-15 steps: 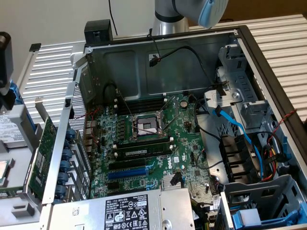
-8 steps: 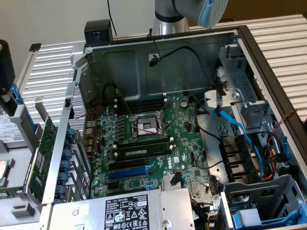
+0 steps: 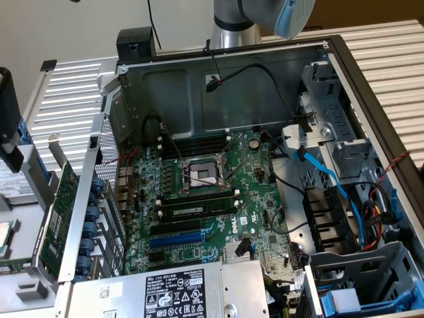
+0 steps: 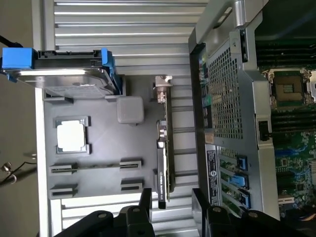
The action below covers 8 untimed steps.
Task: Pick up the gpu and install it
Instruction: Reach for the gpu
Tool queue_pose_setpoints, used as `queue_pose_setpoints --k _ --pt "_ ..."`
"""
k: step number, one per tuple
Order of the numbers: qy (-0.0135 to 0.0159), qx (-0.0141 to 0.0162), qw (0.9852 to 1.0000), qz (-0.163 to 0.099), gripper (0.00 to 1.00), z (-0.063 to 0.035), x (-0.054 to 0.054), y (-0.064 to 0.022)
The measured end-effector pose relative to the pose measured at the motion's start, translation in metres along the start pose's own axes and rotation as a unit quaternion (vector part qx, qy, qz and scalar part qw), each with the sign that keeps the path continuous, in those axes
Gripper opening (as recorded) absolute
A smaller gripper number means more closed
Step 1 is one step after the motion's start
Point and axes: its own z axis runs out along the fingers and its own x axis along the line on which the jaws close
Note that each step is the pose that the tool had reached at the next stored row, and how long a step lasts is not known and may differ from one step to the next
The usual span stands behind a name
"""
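The gpu (image 4: 164, 158) stands on its long edge in a slot of a gray tray (image 4: 98, 148), outside the open computer case (image 4: 232, 98) and just beside its perforated outer wall. The card's silver bracket (image 4: 163, 86) is at the end farthest from the end effector (image 4: 172, 192). The end effector sits over the card's near end with its two black fingers (image 4: 146, 202) spread apart, one on each side of the thin card. A clear gap shows on the case side, so nothing is gripped. In the exterior view the gpu (image 3: 58, 205) shows its green board at that view's left, against the outside of the case. The motherboard (image 3: 218, 192) lies inside the case. The tray also carries a processor chip (image 4: 71, 136) and a hard drive (image 4: 64, 74) in a blue carrier, and it rests on a ribbed metal surface (image 4: 123, 29).
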Motion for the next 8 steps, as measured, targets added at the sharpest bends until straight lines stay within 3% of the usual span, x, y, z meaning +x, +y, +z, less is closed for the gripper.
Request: queue_pose_setpoints --k 5,6,7,8 --pt "-0.0002 0.0002 1.0 0.0 0.45 0.0008 0.0 -0.001" --pt "-0.0009 0.0017 1.0 0.0 0.45 0.0007 0.0001 -0.0011" --pt "-0.0027 0.0045 1.0 -0.001 0.45 0.001 0.0001 -0.0011" --pt "-0.0064 0.0059 1.0 -0.001 0.45 0.0013 0.0003 -0.0011"
